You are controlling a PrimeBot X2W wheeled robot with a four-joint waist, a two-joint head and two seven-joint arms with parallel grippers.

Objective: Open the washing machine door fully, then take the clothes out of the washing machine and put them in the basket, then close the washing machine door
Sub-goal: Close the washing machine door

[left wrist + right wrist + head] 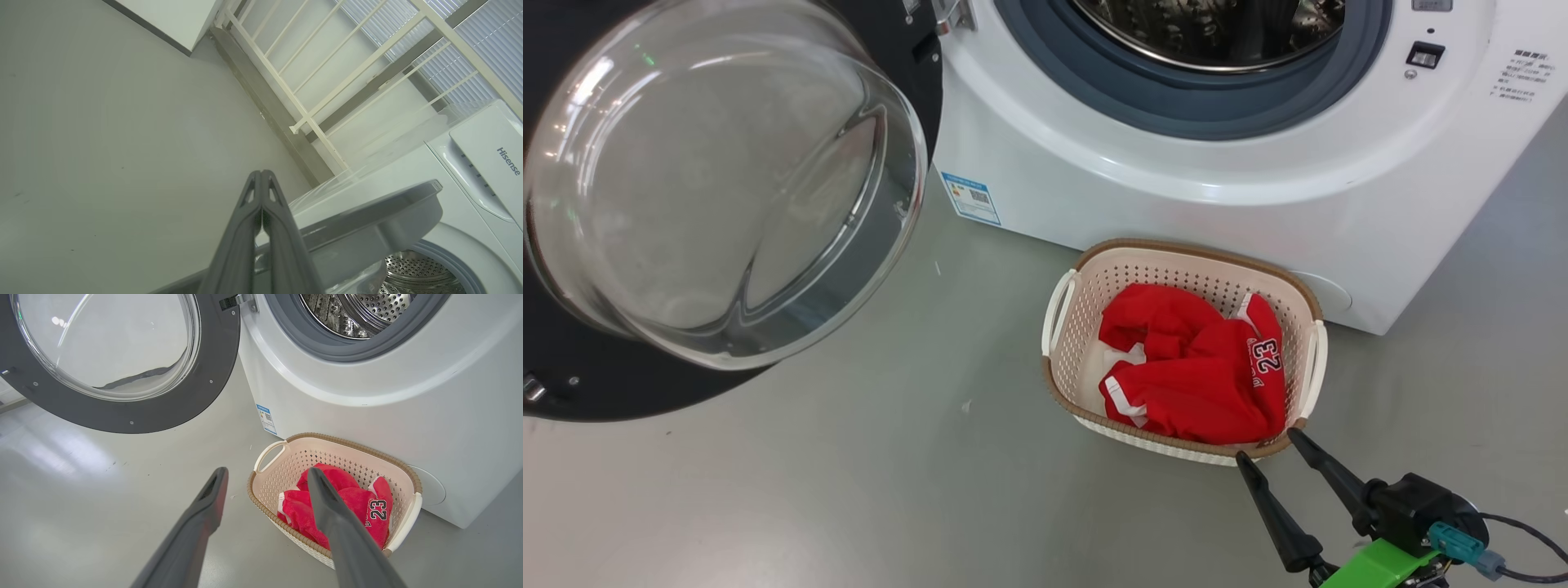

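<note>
I am looking down from the robot's head at a white washing machine (1176, 180) standing on a grey floor (849, 490). Its door (719, 204), round with a black rim and a bulging clear glass window, is swung wide open to the left. The steel drum (1217, 28) shows at the top, inside a grey rubber seal; I cannot see anything lying in the part of it that is visible. A small blue label (970, 198) sits low on the machine's front.

A cream perforated basket (1201, 249) with a brown rim stands on the floor just in front of the machine. The red clothes (1192, 367) lie bunched inside it, white trim showing and the black number 23 facing up on the right.

My right gripper (1267, 445) is at the lower right, its two dark fingers spread wide apart and holding nothing. The tips are at the basket's near rim; I cannot tell whether they touch it.

From the left wrist camera, my left gripper (261, 173) has its fingers pressed together with nothing between them. It points towards bare floor and a white railing (310, 81), with the door's edge just beside it.
</note>
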